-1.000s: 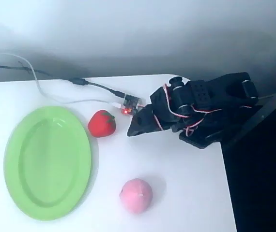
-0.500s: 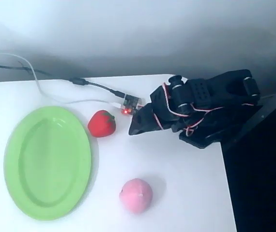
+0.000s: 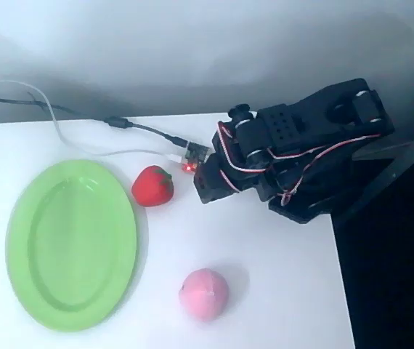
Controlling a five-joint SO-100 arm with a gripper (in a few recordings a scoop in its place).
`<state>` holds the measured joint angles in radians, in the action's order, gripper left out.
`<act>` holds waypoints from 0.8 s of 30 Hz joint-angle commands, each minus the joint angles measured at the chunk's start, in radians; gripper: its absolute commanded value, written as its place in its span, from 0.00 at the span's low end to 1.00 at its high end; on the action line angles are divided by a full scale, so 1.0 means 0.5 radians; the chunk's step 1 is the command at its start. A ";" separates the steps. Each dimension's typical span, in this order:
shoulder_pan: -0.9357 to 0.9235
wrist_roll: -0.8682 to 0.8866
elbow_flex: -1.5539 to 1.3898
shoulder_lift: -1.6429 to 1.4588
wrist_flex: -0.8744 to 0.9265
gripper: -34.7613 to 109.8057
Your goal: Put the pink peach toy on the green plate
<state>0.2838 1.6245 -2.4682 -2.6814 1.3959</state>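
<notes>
The pink peach toy (image 3: 204, 294) lies on the white table near the front, right of the green plate (image 3: 71, 244). The oval plate has nothing on it and sits at the left. My black gripper (image 3: 205, 187) points left at the end of the folded arm at the back right. It is well above and behind the peach, and just right of a red strawberry toy (image 3: 152, 185). Its fingers look closed together into one dark tip with nothing between them.
A small circuit board with a red light (image 3: 195, 156) lies by the gripper tip. Black and white cables (image 3: 83, 138) run from it to the back left. The table's right edge (image 3: 340, 276) drops off into a dark area.
The arm has lifted and swung slightly. The gripper tip moved up and right, and looks shorter and blunter than before. The peach, strawberry and plate have not moved.
</notes>
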 commanded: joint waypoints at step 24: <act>0.917 0.156 0.672 0.868 -0.604 0.49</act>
<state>0.6381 1.6291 -2.1338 -2.2488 1.1351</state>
